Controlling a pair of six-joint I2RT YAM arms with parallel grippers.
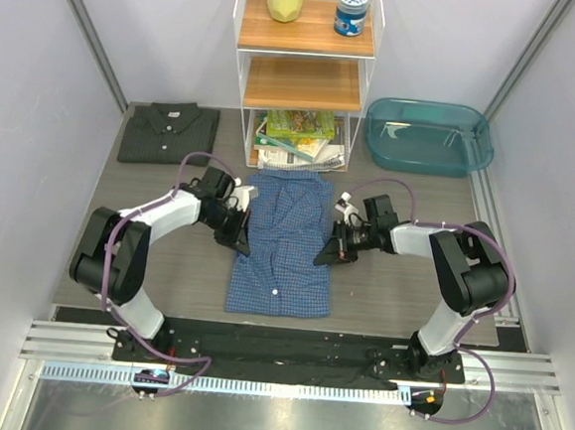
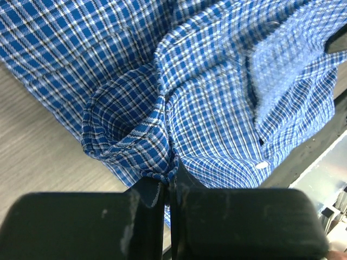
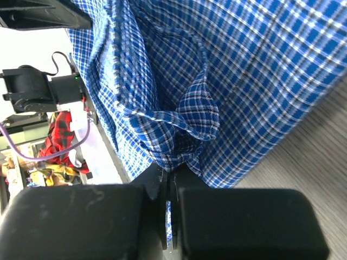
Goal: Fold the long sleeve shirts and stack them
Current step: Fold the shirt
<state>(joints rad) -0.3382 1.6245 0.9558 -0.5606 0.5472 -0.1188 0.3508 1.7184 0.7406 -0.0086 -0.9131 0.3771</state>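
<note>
Blue check shirt (image 1: 283,250) lies flat mid-table, directly between the two arms. Collar points to the far side, toward the shelf unit (image 1: 301,69); hem points to the arm bases. So its long axis runs near-to-far. Sleeves look tucked in already: the outline is a narrow rectangle.

Left gripper (image 1: 237,231) sits on the shirt's left side edge, about mid-length. Its jaws are pressed together on a bunched pinch of check cloth, clear in the left wrist view (image 2: 168,187). Right gripper (image 1: 326,251) mirrors it on the right side edge, at about the same height along the shirt. Its jaws are also clamped tight on a fold of cloth (image 3: 169,181). Neither arm is nearer; both are in contact, one per side.

Key relation: the line from one pinch to the other runs across the short axis, square to the long one. Judgement: the next move is likely that both grippers open and let go of the cloth.

Dark grey shirt (image 1: 167,133) lies folded at the far left of the table (image 1: 391,293), well apart from the blue one. It is the likely stack spot. Teal tub (image 1: 428,136) sits far right, not involved.
</note>
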